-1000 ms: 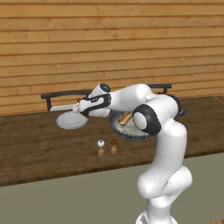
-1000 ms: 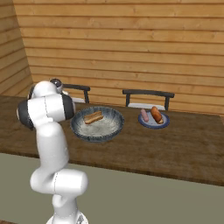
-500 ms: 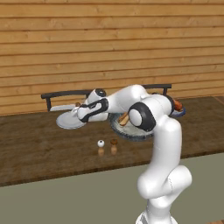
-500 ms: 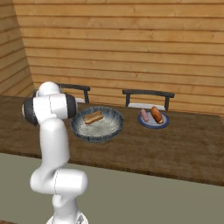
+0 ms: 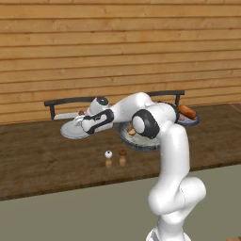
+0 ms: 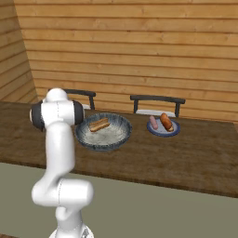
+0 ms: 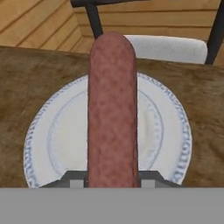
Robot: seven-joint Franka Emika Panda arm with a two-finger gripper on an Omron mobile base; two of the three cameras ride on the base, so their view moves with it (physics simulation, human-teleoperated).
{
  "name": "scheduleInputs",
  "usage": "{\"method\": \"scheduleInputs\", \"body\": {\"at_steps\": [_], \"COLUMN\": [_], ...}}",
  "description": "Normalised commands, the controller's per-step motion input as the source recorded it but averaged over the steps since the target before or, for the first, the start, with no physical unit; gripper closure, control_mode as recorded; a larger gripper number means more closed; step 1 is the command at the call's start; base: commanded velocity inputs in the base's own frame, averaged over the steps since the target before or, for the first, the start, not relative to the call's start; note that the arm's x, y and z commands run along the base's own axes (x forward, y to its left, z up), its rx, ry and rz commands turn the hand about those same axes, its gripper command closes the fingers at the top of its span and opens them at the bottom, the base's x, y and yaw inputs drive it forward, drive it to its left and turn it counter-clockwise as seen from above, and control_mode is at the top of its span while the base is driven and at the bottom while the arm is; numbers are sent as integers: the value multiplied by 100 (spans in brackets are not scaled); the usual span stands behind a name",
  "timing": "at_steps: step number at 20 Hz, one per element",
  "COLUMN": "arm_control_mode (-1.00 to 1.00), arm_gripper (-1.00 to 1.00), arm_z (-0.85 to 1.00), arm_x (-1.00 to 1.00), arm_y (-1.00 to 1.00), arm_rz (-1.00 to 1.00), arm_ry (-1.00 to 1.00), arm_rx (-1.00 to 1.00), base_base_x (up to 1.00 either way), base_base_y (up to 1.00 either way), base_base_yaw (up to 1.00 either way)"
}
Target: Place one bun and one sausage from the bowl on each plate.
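Observation:
My gripper [image 7: 112, 180] is shut on a reddish-brown sausage [image 7: 112, 105], which stands up between the fingers [image 7: 72, 179] in the hand view. Right beneath it lies the left plate [image 7: 43, 131], white with a blue-dotted rim and nothing on it. In the left base view the gripper [image 5: 84, 120] hangs just over that plate [image 5: 70, 132]. The speckled grey bowl [image 6: 111, 137] holds one bun [image 6: 98, 124]. On the right plate [image 6: 162, 131] lie a sausage [image 6: 153, 122] and a bun [image 6: 166, 122]. My arm covers part of the bowl [image 5: 137, 146] in the left base view.
Salt and pepper shakers [image 5: 108, 158] stand on the dark wooden counter in front of the bowl. Two dark-framed chairs [image 6: 157, 99] stand behind the counter against the wooden plank wall. One chair's white seat [image 7: 170, 46] lies just beyond the left plate.
The arm has moved slightly down, keeping the sausage over the left plate.

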Motion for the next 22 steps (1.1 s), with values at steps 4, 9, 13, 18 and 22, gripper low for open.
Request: {"method": "scheduleInputs", "body": {"at_steps": [4,9,13,18,22], "arm_control_mode": [-100,-100,-100,-100,-100], "arm_gripper": [100,-100,-100,-100,-100], "arm_z": [-18,-3,0,0,40], "arm_x": [31,23,24,16,-24], "arm_y": [21,2,0,0,-33], "arm_rz": [-3,0,0,0,-7], "arm_ry": [0,0,0,0,1], "arm_rx": [-2,0,0,0,2], "base_base_x": [0,0,0,0,0], "base_base_y": [0,0,0,0,0], "base_base_yaw": [0,0,0,0,0]}}
